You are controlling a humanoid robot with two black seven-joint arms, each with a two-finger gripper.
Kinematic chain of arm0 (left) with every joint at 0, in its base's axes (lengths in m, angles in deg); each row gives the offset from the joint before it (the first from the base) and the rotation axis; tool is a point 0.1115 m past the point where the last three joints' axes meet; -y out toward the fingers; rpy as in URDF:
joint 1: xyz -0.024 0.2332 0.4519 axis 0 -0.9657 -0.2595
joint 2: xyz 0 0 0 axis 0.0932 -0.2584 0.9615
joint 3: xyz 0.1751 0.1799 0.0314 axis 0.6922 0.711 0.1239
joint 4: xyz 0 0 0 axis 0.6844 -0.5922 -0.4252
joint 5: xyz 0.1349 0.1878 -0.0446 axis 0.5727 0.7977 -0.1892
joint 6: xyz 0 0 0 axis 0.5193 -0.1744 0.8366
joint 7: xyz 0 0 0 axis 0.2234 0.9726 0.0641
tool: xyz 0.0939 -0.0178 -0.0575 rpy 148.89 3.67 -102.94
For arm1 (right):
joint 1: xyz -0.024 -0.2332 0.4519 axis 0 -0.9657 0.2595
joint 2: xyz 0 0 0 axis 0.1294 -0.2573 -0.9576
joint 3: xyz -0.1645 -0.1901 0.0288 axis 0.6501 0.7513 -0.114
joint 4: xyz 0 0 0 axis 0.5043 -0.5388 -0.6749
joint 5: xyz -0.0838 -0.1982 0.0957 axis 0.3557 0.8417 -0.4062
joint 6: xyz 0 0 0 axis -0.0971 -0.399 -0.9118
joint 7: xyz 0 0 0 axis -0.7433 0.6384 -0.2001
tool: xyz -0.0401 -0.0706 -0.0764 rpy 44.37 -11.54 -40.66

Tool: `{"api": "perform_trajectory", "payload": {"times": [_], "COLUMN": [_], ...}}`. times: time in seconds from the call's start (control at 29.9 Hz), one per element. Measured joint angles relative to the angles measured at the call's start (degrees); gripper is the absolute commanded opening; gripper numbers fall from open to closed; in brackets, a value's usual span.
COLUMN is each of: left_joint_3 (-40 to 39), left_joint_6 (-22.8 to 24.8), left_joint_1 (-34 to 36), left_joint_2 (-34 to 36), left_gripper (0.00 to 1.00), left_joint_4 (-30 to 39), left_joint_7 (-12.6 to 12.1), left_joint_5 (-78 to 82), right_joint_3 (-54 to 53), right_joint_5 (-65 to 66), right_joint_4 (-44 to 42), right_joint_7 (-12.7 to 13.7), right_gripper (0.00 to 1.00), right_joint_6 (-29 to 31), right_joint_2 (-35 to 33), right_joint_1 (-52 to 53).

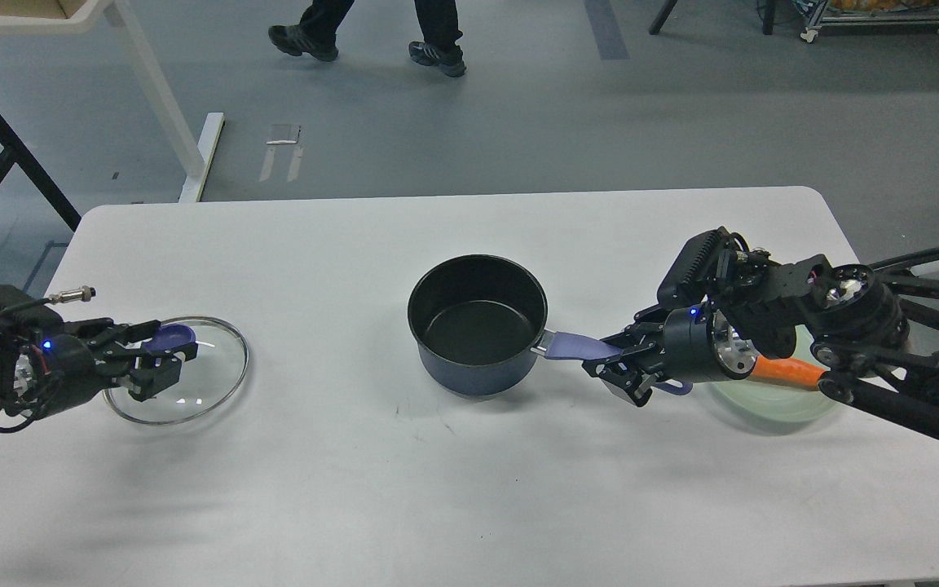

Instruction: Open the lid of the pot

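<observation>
Round clear glass pot lid (pixel 192 381) is well left of the uncovered navy pot (pixel 476 326), its purple-blue knob (pixel 173 334) held by left fingers (pixel 158 359); right fingers (pixel 618 368) clamp the pot's handle (pixel 575 348).

The pot lid (pixel 178 372) is off the pot: a round disc of clear glass with a steel rim and a purple-blue knob on top, sitting low at the left edge of the tabletop (pixel 355 473), roughly level; whether it touches the surface is unclear. The pot (pixel 478 324) stands upright and uncovered near the middle, well apart from the lid. It is a small dark navy saucepan, black and bare inside, its long purple-blue handle pointing out to the right and slightly toward the near edge.
</observation>
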Motion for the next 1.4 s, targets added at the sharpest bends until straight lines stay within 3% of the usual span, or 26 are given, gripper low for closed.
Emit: {"api": "perform_trajectory", "payload": {"times": [0.23,0.27,0.37,0.57,0.67,0.77,0.87,0.97,1.17,1.4], "left_joint_3": [0.2,0.2,0.2,0.2,0.2,-0.4,-1.1,-1.1,-0.9,-2.1], "left_joint_6": [-1.7,-2.0,-2.5,-2.7,-2.7,-2.6,-2.1,-0.7,6.5,7.5], "left_joint_1": [-0.8,-1.0,-1.0,-0.9,-0.9,-0.6,0.5,3.8,10.0,13.1], "left_joint_2": [-1.2,-1.5,-2.8,-3.4,-3.4,-3.3,-2.7,-2.3,-2.2,-2.9], "left_gripper": [0.45,0.49,0.79,0.80,0.87,0.96,0.99,0.99,0.99,0.99], "left_joint_4": [-2.9,-3.9,-5.8,-6.2,-6.2,-6.0,-5.8,-5.8,-6.3,-6.4], "left_joint_7": [-0.7,-0.7,-0.4,-0.3,-0.3,0.1,0.9,2.1,2.2,2.2], "left_joint_5": [-0.5,-0.5,-0.6,-1.5,-1.7,-2.3,-7.5,-18.3,-38.3,-46.2], "right_joint_3": [0.0,0.0,0.0,0.1,0.1,0.1,0.0,-0.2,-1.3,-5.0], "right_joint_5": [-0.1,-0.1,-0.1,-0.1,-0.1,-0.1,-0.1,-0.2,-0.7,-3.4], "right_joint_4": [0.0,0.0,0.0,0.0,0.0,0.0,0.0,-0.1,-0.1,-0.3], "right_joint_7": [0.0,0.0,-0.1,-0.1,-0.1,-0.1,-0.1,-0.1,-0.5,-0.5], "right_gripper": [0.21,0.21,0.21,0.21,0.23,0.32,0.52,0.56,0.76,0.89], "right_joint_6": [0.0,0.0,0.0,0.0,0.0,0.0,0.0,-0.4,-0.6,-0.8], "right_joint_2": [-0.1,-0.1,-0.1,-0.1,-0.1,-0.1,-0.1,-0.2,-0.2,-0.2], "right_joint_1": [-0.1,-0.1,-0.1,-0.1,-0.1,-0.1,-0.1,-0.2,-0.2,-0.4]}}
